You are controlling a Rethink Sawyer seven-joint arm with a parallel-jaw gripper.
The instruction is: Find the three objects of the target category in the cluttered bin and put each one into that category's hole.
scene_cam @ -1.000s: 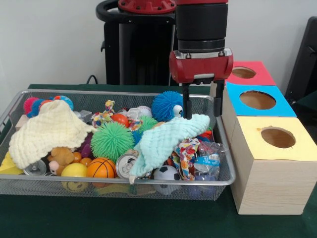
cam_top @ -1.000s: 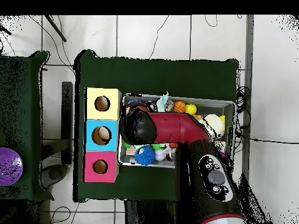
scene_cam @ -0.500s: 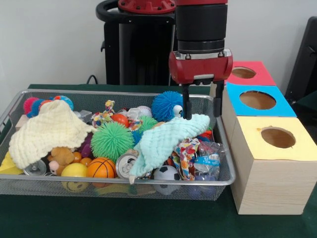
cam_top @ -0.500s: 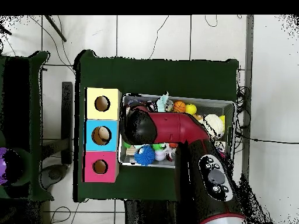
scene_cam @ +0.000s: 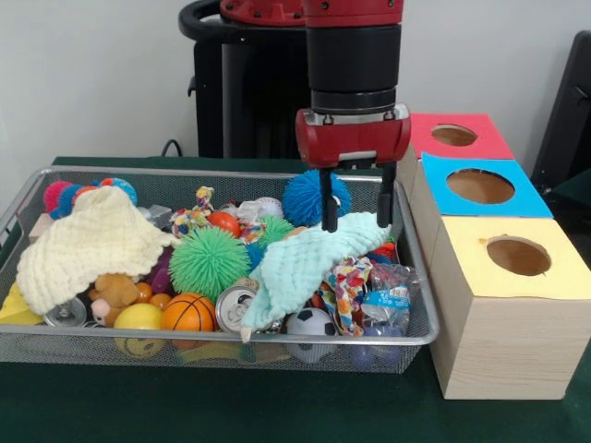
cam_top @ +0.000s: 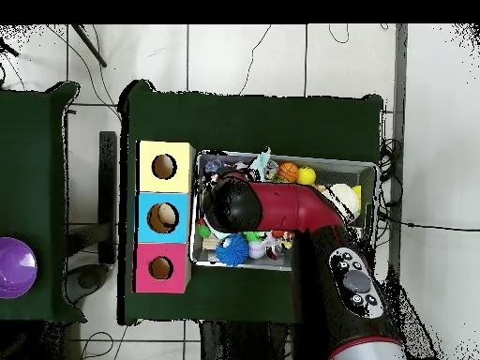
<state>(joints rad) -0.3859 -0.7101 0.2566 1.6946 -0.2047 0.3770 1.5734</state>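
The wire-mesh bin point(scene_cam: 417, 340) is full of toys; it also shows in the overhead view point(cam_top: 367, 169). My gripper point(scene_cam: 355, 224) is open and empty, with its tips at the top edge of a mint knitted cloth point(scene_cam: 300, 263). A floppy multicoloured patterned cloth point(scene_cam: 345, 281) pokes out under the mint cloth's right side. A knotted speckled rope toy point(scene_cam: 193, 218) lies at the bin's back middle. The yellow-topped box's hole point(scene_cam: 518, 256) is right of the bin and shows in the overhead view point(cam_top: 164, 167). In the overhead view my arm hides the gripper.
A pale-yellow knitted cloth point(scene_cam: 88, 242) covers the bin's left. Spiky green point(scene_cam: 208, 261) and blue point(scene_cam: 309, 196) balls, a basketball point(scene_cam: 188, 313), a can point(scene_cam: 235, 306) and a plastic bag point(scene_cam: 388, 295) lie around. Blue-topped point(scene_cam: 480, 185) and red-topped point(scene_cam: 454, 136) boxes stand behind the yellow one.
My gripper has shifted a little to the left in the front view, away from the bin's right wall, still open over the mint cloth.
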